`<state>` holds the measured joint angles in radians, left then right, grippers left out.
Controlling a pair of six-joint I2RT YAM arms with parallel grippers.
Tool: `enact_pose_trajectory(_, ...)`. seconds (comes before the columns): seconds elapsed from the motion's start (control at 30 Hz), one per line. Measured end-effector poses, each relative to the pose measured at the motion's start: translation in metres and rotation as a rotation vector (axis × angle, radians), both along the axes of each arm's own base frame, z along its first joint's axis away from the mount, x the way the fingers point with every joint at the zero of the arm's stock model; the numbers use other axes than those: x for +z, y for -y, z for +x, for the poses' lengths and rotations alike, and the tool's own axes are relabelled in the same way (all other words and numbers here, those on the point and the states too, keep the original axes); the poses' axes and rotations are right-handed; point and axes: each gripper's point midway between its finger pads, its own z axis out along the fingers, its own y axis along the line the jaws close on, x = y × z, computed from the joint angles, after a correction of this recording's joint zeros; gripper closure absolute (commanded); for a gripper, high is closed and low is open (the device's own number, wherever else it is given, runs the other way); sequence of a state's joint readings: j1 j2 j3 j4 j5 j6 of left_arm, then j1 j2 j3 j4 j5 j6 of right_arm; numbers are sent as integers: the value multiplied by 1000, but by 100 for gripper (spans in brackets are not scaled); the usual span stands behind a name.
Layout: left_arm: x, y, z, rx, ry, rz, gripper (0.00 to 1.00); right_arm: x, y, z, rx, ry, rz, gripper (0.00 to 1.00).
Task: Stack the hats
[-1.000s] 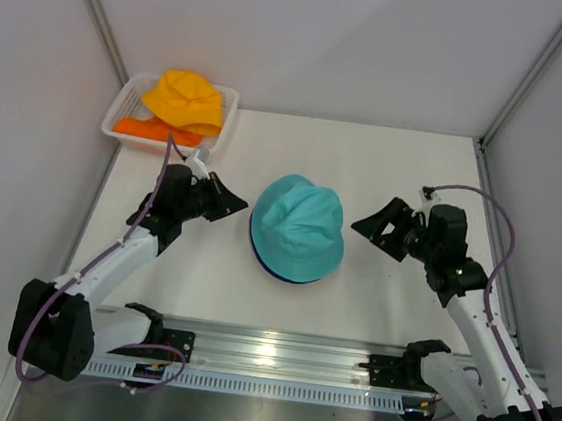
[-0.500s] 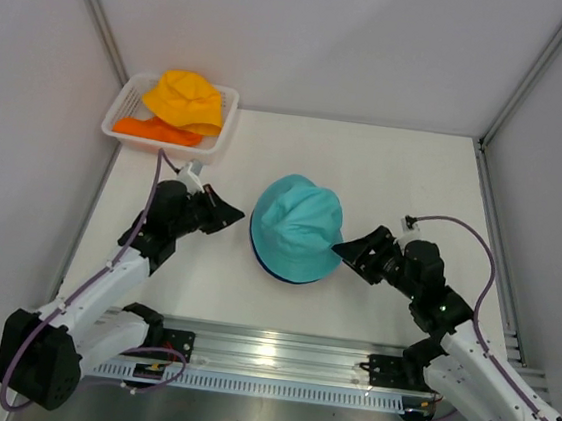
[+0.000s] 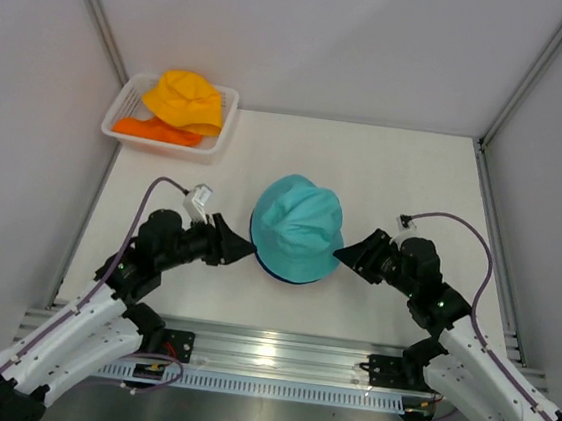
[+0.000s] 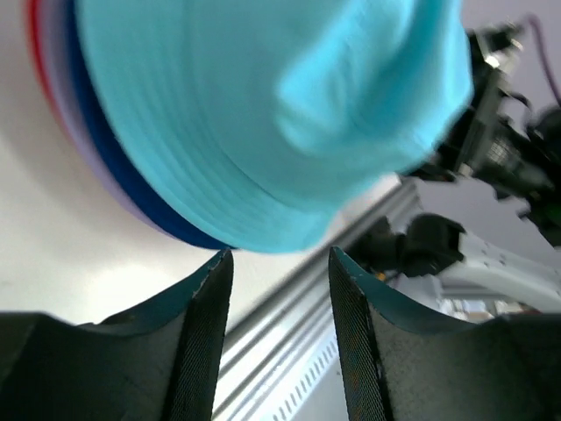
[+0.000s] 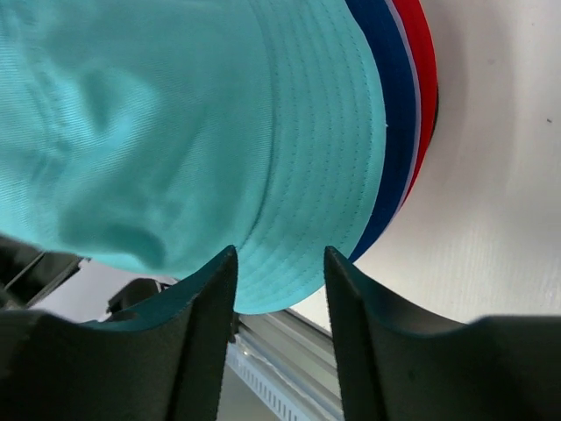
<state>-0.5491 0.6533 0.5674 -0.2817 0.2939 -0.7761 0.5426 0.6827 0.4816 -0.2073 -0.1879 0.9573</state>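
The teal hat sits on top of a pile in the middle of the desk; under it peek the brims of a dark blue hat, a lilac hat and a red hat; the left hand is by the pile's left side, fingers apart, holding nothing; the right hand is by the right side, fingers apart too; a yellow hat lies on an orange hat in the white basket at the far left corner.

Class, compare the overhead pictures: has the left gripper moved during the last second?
Yes. The left gripper has drawn away from the white basket, toward the near rail, ending at the teal hat's brim.
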Motion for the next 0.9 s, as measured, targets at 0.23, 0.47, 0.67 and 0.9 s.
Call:
enact_pose_trajectory(0.23, -41, 19, -43, -31, -132, -122, 44, -22, -12, 0, 82, -45, -71, 73)
enact_pose_trajectory(0.47, -44, 35, -40, 46, -198, -217, 36, -30, -25, -5, 141, -58, -83, 84)
enact_pose_trajectory(0.67, -54, 50, -30, 91, -243, -247, 33, -38, -36, -9, 179, -73, -91, 87)
enact_pose_trajectory(0.9, -46, 53, -22, 132, -215, -316, 39, -38, -42, -10, 200, -71, -90, 87)
